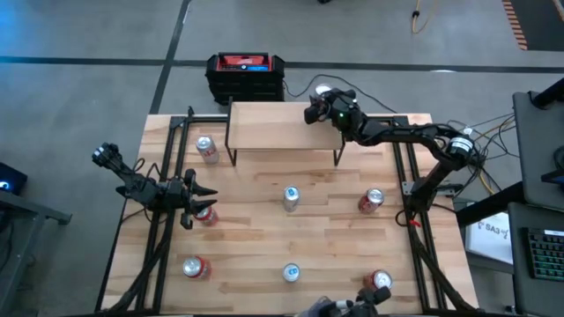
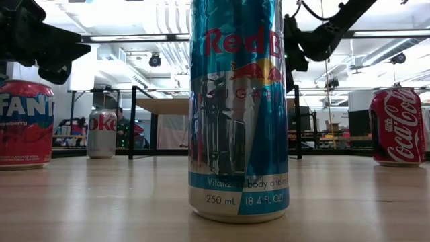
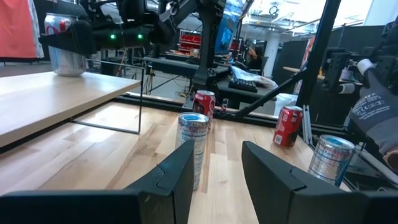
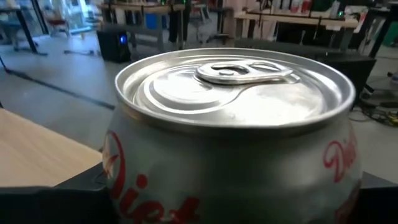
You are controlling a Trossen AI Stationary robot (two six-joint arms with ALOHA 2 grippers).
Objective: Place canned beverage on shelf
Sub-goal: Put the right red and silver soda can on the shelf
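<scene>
Right claw [image 1: 317, 113] gripping Diet Coke can [image 4: 233, 134], over shelf [image 1: 282, 128] corner

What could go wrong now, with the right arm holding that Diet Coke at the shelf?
1. The right gripper holds the Diet Coke can near the shelf top's back right corner; released there, it might tip off the edge.
2. The left gripper sits partly open right beside a red can, so a careless move could knock it over.
</scene>
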